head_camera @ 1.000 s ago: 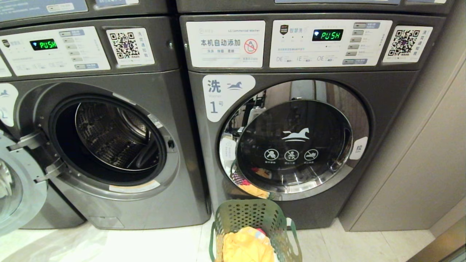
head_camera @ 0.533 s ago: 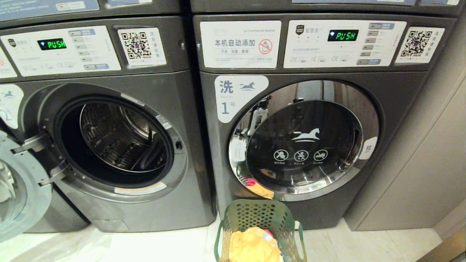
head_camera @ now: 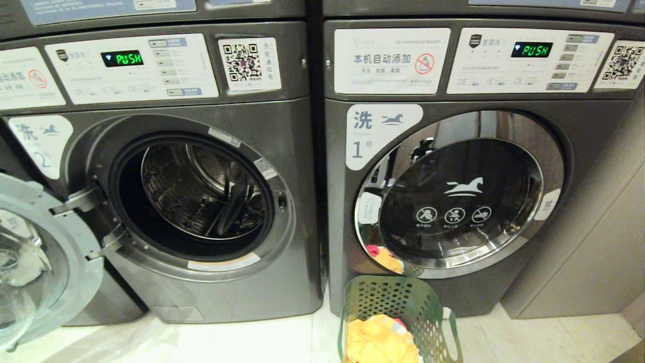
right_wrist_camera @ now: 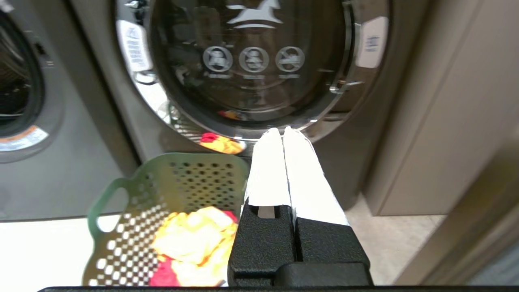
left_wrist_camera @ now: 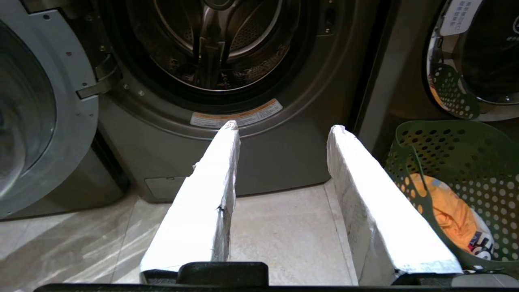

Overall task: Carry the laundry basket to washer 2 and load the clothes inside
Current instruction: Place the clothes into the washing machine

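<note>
Laundry basket (head_camera: 403,312) standing on the pale floor (head_camera: 262,343), right in front of the closed washer marked "1" (head_camera: 453,201), just beside the seam between the two machines. Still holding the clothes (head_camera: 380,340): a big yellow-orange garment on top, a bit of red-pink at its edge, some white fabric with print low against the basket wall in the left wrist view. Nothing lifted out yet.

Washer 2 (head_camera: 201,282) next door on the robot's left, label with a blue "2" at its upper corner, door (head_camera: 45,262) swung wide open to the left, steel drum (head_camera: 201,196) bare, no garment inside as far as visible.

Left gripper (left_wrist_camera: 284,129) low over the floor in front of washer 2's lower panel, jaws spread with nothing between them, basket just off to one side of it. Right gripper (right_wrist_camera: 282,132) hanging above the basket's far rim, facing washer 1's glass door, jaws pressed together and holding nothing. Neither arm visible from the head camera.

Judged progress: early. Basket near washer 2 but parked before the wrong machine, so either a short shift over or a reach across remaining. Target door already open, which saves a step. Whole loading part left: grasping each garment, carrying it into the drum.
</note>
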### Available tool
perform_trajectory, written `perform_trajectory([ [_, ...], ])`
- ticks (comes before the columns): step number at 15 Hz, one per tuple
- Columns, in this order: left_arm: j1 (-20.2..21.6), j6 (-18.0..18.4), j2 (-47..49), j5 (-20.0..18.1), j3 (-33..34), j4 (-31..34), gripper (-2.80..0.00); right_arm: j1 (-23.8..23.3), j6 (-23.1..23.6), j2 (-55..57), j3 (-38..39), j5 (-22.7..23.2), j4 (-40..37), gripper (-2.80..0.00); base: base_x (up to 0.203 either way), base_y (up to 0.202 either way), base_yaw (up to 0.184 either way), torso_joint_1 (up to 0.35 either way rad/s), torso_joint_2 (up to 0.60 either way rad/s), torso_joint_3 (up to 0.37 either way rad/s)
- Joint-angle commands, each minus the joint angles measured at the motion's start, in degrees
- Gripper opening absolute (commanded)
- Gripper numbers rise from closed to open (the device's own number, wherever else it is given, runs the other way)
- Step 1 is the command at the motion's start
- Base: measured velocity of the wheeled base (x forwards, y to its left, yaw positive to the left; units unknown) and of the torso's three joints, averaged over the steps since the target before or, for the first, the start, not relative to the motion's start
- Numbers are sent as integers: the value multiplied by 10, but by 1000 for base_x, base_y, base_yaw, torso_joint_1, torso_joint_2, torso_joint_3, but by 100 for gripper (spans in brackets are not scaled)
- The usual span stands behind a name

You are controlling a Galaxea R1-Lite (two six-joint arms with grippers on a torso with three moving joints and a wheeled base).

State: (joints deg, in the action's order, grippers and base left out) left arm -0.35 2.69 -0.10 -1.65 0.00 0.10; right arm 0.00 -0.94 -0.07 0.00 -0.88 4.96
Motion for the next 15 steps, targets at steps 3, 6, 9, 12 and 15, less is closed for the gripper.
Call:
perform_trajectory([
  [3, 0, 0, 1, 0, 0, 0, -280, 0, 0, 1, 19, 0, 0, -280, 0, 197, -4, 2, 1, 3],
  [6, 0, 0, 1, 1, 0, 0, -280, 0, 0, 1, 19, 0, 0, -280, 0, 195, -3, 4, 5, 3],
  [9, 0, 0, 1, 0, 0, 0, -280, 0, 1, 1, 19, 1, 0, -280, 0, 192, 0, -1, 2, 2],
  [12, 0, 1, 1, 0, 0, -1, -280, 0, 1, 1, 19, 1, 0, -280, 0, 199, 0, 3, 1, 2],
  [15, 0, 1, 1, 0, 0, -1, -280, 0, 1, 1, 19, 1, 0, -280, 0, 194, -2, 2, 4, 3],
])
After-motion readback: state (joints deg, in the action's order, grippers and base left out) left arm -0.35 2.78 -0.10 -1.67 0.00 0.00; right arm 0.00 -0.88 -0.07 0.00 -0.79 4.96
